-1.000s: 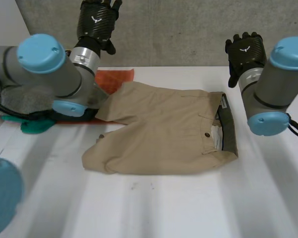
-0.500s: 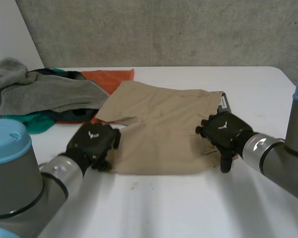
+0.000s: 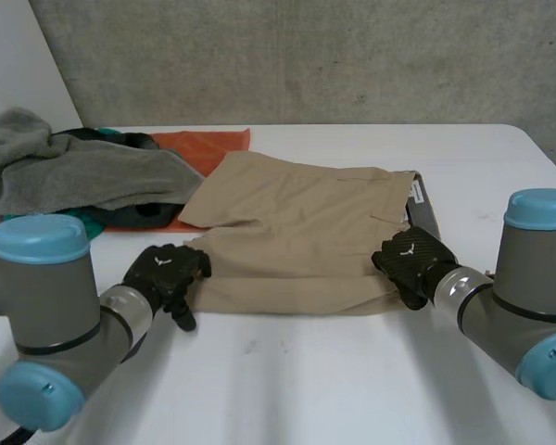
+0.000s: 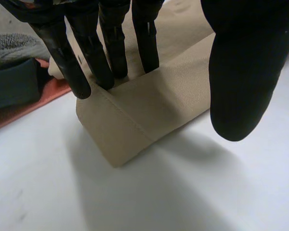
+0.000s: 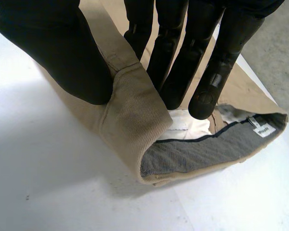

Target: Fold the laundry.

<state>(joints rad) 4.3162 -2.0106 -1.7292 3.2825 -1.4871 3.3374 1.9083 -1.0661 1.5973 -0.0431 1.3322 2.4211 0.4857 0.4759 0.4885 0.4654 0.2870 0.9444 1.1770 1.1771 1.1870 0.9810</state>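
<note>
Khaki shorts (image 3: 306,232) lie folded on the white table (image 3: 306,389), waistband to the right. My left hand (image 3: 167,272) is at their near left corner. In the left wrist view its straight fingers (image 4: 111,48) press on the leg hem (image 4: 135,120), which is raised a little off the table, and the thumb (image 4: 241,72) stands apart in front of it. My right hand (image 3: 410,260) is at the near right corner. In the right wrist view its thumb (image 5: 62,53) and fingers (image 5: 173,62) pinch the waistband (image 5: 130,115), which gapes and shows its grey lining.
A pile of laundry lies at the back left: a grey towel (image 3: 74,176), an orange cloth (image 3: 208,144) and a green cloth (image 3: 93,222). A concrete wall runs behind the table. Bare table stretches in front of the shorts.
Both hands came down from the back of the table to the shorts' near edge. The right hand shut on the waistband. The near edge has drawn back slightly.
</note>
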